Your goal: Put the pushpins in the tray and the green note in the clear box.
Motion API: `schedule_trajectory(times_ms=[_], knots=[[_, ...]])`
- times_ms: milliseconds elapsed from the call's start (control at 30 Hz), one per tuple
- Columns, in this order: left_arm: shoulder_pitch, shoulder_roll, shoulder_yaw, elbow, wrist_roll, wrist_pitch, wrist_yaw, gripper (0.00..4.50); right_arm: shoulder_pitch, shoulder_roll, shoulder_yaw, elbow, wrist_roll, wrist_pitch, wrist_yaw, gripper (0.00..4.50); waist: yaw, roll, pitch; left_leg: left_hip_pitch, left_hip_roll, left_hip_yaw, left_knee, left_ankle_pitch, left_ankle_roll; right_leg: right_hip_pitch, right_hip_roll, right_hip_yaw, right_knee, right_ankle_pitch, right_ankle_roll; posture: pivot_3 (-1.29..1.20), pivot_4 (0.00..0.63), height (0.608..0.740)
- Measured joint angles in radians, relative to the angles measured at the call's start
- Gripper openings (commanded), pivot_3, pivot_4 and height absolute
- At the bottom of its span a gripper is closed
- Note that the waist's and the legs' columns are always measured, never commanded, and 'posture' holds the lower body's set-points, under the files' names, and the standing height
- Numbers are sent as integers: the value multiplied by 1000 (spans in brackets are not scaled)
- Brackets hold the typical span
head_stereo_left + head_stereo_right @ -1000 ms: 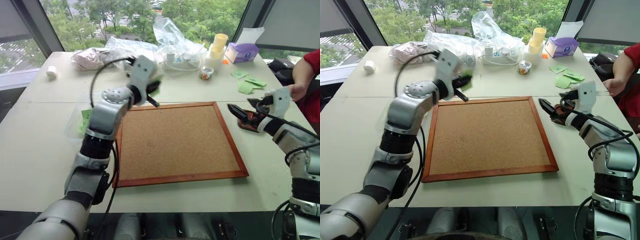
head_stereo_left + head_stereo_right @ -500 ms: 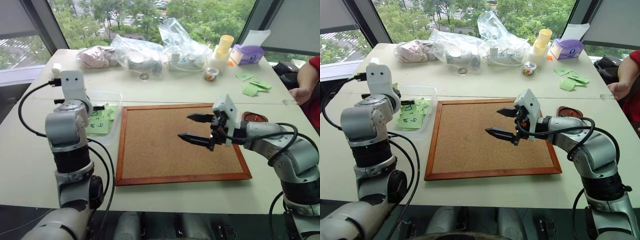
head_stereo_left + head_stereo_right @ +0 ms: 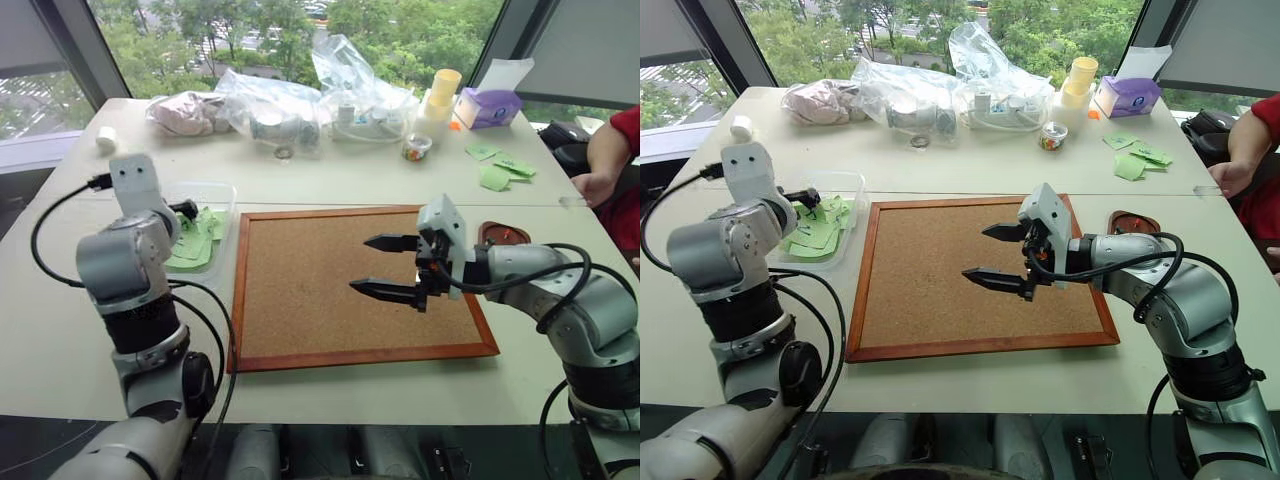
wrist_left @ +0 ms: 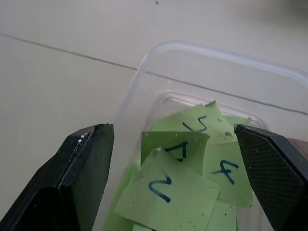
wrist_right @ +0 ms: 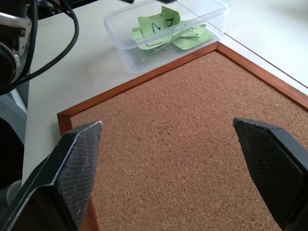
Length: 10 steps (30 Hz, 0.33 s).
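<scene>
Left wrist view: note 2 [image 4: 166,192] lies in the box [image 4: 144,91], my job there looks done.
My left claw [image 4: 173,159] gapes above it; right claw [image 3: 395,268] spread, empty, over the corkboard [image 3: 300,300].

— Where was the light green square paper note marked with a dark 2 [image 4: 168,194]?

— It lay flat on top of a loose pile of similar notes inside the transparent, low-walled rectangular plastic box [image 3: 229,195], just beside the corkboard's left edge.

— And the small dark reddish-brown tray [image 3: 503,234]?

— It sat on the worktop at the board's right edge. Whether it held pushpins could not be told.
</scene>
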State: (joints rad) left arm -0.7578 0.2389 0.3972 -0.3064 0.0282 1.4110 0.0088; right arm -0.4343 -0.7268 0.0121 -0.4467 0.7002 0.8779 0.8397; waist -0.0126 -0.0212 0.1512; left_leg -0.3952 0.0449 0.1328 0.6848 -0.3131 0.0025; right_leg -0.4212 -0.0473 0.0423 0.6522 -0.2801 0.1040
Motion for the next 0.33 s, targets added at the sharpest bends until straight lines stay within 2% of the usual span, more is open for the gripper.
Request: schedule_trajectory(times_ms=[133, 267, 333], knots=[[-21, 114, -22, -21, -74, 56, -104, 4463, 5, -26, -51, 6, 6, 7, -10, 4500, 0, 0, 0, 0, 0, 0, 0, 0, 0, 0, 0, 0, 0, 0, 0, 0, 150, 735], [-37, 295, -26, -10, -216, 114, -294, 4463, 38, -58, -145, 19, 32, 31, -22, 4500, -1, 0, 0, 0, 0, 0, 0, 0, 0, 0, 0, 0, 0, 0, 0, 0, 150, 735], [-32, 353, -34, -12, -293, 112, -392, 4463, 56, -66, -186, 21, 48, 44, -30, 4500, -1, 0, 0, 0, 0, 1, 0, 0, 0, 0, 0, 0, 0, 0, 0, 0, 150, 735]])
